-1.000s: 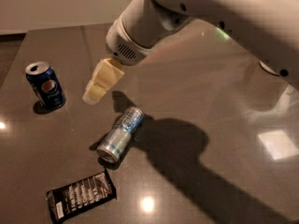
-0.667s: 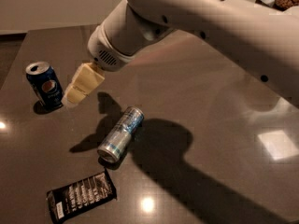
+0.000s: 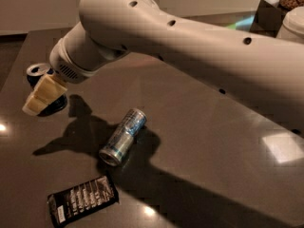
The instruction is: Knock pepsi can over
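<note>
The pepsi can (image 3: 38, 73) stands upright at the far left of the dark table (image 3: 199, 127); only its silver top and a strip of dark blue side show. My gripper (image 3: 35, 104), with cream-coloured fingers (image 3: 46, 93), is directly in front of the can and covers most of its body. I cannot tell if it touches the can. The big white arm (image 3: 190, 51) reaches in from the right across the table.
A slim silver and light-blue can (image 3: 123, 136) lies on its side in the middle of the table. A black snack packet (image 3: 81, 199) lies flat near the front left. The table's left edge is close to the pepsi can.
My gripper has moved left and slightly down, from between the two cans to right in front of the pepsi can. The pepsi can still stands upright in the same place.
</note>
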Controlling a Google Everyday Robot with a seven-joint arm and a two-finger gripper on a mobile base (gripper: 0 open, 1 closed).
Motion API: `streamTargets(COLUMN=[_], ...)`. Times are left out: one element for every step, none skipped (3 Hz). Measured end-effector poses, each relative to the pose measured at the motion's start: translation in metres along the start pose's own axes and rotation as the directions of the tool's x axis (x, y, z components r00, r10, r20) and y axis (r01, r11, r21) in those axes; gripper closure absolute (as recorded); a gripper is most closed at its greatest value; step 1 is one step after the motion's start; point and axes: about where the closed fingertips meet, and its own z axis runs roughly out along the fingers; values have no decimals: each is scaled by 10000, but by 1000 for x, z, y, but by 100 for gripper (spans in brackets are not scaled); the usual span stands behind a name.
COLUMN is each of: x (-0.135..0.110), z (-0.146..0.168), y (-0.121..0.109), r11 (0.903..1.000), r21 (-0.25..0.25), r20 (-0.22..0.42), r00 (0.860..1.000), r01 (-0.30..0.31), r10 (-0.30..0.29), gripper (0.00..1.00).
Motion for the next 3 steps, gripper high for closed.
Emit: streamTargets(x=[-36, -36, -36], z=[36, 36, 32], y=[23, 23, 22], r11=[9993, 9993, 9993], r21=[71, 71, 203], r20=[397, 397, 270], r00=[9986, 9986, 9991], r01=[354, 356, 325], r10=[-357, -358, -331], gripper=[0, 0, 0])
